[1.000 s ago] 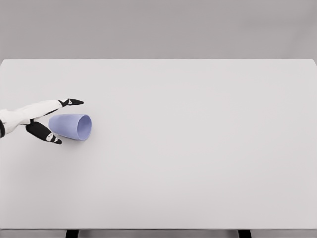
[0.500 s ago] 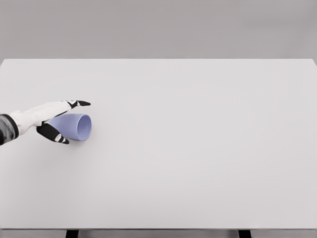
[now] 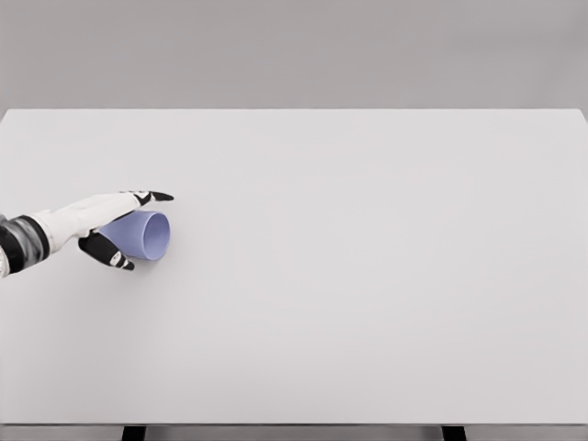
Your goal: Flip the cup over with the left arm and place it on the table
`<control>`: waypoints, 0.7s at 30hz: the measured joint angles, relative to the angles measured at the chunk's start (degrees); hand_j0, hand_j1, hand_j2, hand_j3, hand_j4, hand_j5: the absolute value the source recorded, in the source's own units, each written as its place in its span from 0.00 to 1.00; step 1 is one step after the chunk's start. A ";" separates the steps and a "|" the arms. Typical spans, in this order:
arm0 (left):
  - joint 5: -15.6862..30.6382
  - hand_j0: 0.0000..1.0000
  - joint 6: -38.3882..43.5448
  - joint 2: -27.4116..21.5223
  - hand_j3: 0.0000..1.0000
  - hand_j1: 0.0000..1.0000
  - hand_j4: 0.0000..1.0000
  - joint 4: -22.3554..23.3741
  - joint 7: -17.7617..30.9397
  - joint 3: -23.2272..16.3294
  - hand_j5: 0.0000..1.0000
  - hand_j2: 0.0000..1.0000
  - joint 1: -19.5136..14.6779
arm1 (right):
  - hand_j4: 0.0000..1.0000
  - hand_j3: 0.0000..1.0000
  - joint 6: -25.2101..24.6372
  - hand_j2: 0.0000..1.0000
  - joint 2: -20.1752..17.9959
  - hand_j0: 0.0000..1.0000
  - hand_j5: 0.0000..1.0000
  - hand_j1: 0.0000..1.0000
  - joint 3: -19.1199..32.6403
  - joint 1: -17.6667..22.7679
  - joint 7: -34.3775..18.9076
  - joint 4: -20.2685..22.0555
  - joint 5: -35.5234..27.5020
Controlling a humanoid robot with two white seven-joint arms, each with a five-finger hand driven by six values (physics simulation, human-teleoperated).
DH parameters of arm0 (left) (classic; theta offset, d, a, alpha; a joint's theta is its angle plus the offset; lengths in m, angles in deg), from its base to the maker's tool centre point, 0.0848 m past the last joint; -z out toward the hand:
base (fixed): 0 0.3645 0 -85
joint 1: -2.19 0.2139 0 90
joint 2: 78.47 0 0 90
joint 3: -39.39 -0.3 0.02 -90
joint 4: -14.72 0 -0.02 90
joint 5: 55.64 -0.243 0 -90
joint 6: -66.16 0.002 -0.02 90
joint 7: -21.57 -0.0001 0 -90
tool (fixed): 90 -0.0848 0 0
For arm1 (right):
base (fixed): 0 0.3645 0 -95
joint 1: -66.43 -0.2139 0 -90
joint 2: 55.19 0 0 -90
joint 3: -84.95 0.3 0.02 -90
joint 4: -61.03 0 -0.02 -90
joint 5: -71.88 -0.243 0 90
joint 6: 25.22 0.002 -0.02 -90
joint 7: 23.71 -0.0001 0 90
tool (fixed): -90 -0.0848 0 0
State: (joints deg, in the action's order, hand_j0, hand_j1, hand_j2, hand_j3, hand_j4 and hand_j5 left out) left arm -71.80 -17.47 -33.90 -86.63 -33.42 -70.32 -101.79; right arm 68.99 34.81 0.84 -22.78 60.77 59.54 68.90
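Head view, one entry. I am looking down on a plain white worktop [image 3: 367, 276] that is filling nearly the whole frame, with a grey backdrop running behind its far edge.

Item one: a lavender cup [image 3: 147, 233]. It is lying on its side on the worktop at about 9 o'clock from the frame's centre, near the left edge. Its open mouth is facing 3 o'clock, and its base is pointing toward 9 o'clock, hidden behind the palm.

Item two: the left robot hand [image 3: 108, 222], white with black fingertips, reaching in from the left edge on a white arm with a dark wrist band. It is straddling the cup: the long fingers [image 3: 152, 196] are lying stretched over the upper side, pointing to 3 o'clock, while the thumb [image 3: 115, 258] is sitting against the lower side at about 7 o'clock from the cup's mouth. The digits are spread wide to either side of the cup body. I cannot tell whether they are pressing on it or merely bracketing it.

Two dark legs are showing under the worktop's near edge at 6 o'clock.
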 measured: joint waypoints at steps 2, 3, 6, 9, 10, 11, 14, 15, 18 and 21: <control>-0.34 0.98 0.09 0.26 0.98 0.98 0.98 0.01 0.00 -0.03 0.98 0.98 0.00 | 1.00 1.00 0.00 1.00 0.00 1.00 1.00 1.00 0.00 0.00 0.00 0.00 0.00; -0.45 0.95 0.11 0.35 0.95 0.95 0.95 0.02 0.00 -0.04 0.95 0.95 0.09 | 1.00 1.00 0.00 1.00 0.00 1.00 1.00 1.00 0.00 0.00 0.00 0.00 0.00; -0.66 0.90 1.01 0.49 0.90 0.90 0.90 0.02 0.00 -0.11 0.90 0.90 0.18 | 1.00 1.00 0.00 1.00 0.00 1.00 1.00 1.00 0.00 0.00 0.00 0.00 0.00; -0.86 0.83 3.00 0.54 0.83 0.83 0.83 0.02 0.00 -0.44 0.83 0.83 0.18 | 1.00 1.00 0.00 1.00 0.00 1.00 1.00 1.00 0.00 0.00 0.00 0.00 0.00; -0.88 0.80 3.38 0.53 0.80 0.80 0.80 0.02 0.00 -0.51 0.80 0.80 0.18 | 1.00 1.00 0.00 1.00 0.00 1.00 1.00 1.00 0.00 0.00 0.00 0.00 0.00; -0.91 0.79 3.65 0.52 0.79 0.79 0.79 0.03 0.00 -0.56 0.79 0.79 0.26 | 1.00 1.00 0.00 1.00 0.00 1.00 1.00 1.00 0.00 0.00 0.00 0.00 0.00; -0.92 0.78 4.13 0.50 0.78 0.78 0.78 0.03 0.00 -0.64 0.78 0.78 0.35 | 1.00 1.00 -0.01 1.00 0.00 1.00 1.00 1.00 0.00 0.00 0.00 0.00 0.00; -0.92 0.77 4.21 0.50 0.77 0.77 0.77 0.02 0.00 -0.65 0.77 0.77 0.26 | 1.00 1.00 0.00 1.00 0.00 1.00 1.00 1.00 0.00 0.00 0.00 0.00 0.00; -0.78 0.72 4.89 0.49 0.72 0.72 0.72 0.01 -0.03 -0.67 0.72 0.72 0.18 | 1.00 1.00 0.00 1.00 0.00 1.00 1.00 1.00 0.00 0.00 0.00 0.00 0.00; -0.49 0.63 5.47 0.49 0.63 0.63 0.63 -0.02 -0.06 -0.64 0.63 0.63 0.09 | 1.00 1.00 0.00 1.00 0.00 1.00 1.00 1.00 0.00 0.00 0.00 0.00 0.00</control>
State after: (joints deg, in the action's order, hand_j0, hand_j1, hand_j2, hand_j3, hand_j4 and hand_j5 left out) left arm -72.29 -11.99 -33.42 -86.65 -33.48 -70.97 -101.70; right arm 68.99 34.81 0.84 -22.78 60.77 59.54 68.90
